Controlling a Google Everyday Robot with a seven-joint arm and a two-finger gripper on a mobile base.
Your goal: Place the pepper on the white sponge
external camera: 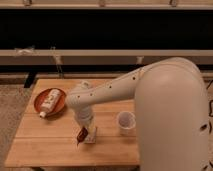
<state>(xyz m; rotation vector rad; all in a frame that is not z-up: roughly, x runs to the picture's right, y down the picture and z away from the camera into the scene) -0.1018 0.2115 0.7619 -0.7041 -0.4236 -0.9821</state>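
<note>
The pepper (81, 135) is a small dark red thing hanging at the tip of my gripper (84, 131), low over the wooden table (50, 145). It sits at the left edge of the white sponge (92, 134), a pale block that the gripper partly covers. Whether the pepper touches the sponge I cannot tell. My white arm reaches in from the right and bends down to this spot.
A white cup (126, 122) stands just right of the sponge. At the table's back left, a round reddish-brown plate (41, 96) holds a white tube (49, 103) with a red label. The table's front edge lies close below the gripper.
</note>
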